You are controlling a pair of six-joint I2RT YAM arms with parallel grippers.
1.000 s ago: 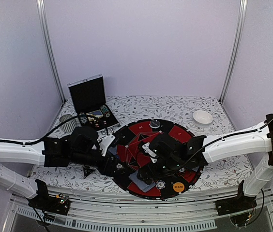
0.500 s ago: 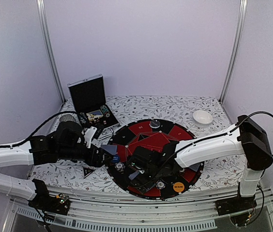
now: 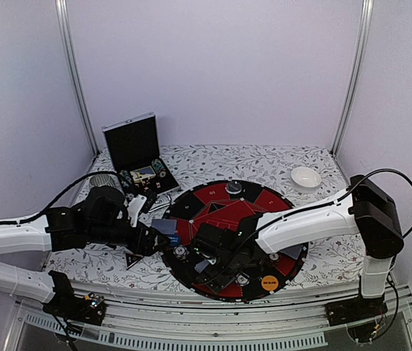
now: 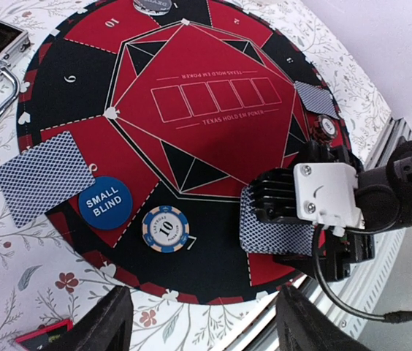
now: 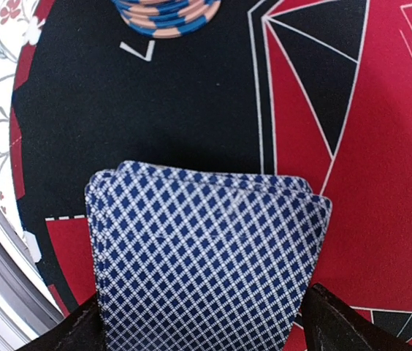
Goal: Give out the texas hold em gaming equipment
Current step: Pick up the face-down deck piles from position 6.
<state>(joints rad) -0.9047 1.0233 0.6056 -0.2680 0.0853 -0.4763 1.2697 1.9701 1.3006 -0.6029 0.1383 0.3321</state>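
Blue-and-white diamond-lattice cards [image 5: 206, 256], red-and-black mat [image 4: 213, 153], blue button [image 4: 106, 205] lettered white, blue-and-cream striped chip [image 4: 166, 229], orange button [image 3: 269, 282], white floral tablecloth [image 4: 9, 292]

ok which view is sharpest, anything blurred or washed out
Left wrist view is sharpest: the small blind button lettering reads cleanly, only the left gripper soft at the edge. Right wrist view: card stack pattern crisp, right gripper fingers dark and blurred. Top external view: even light, no glare, grippers lost against the mat.

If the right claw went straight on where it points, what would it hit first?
Likely the mat, its black patch just beyond the cards between the right gripper's open fingers; then the striped chip. Depth unclear.
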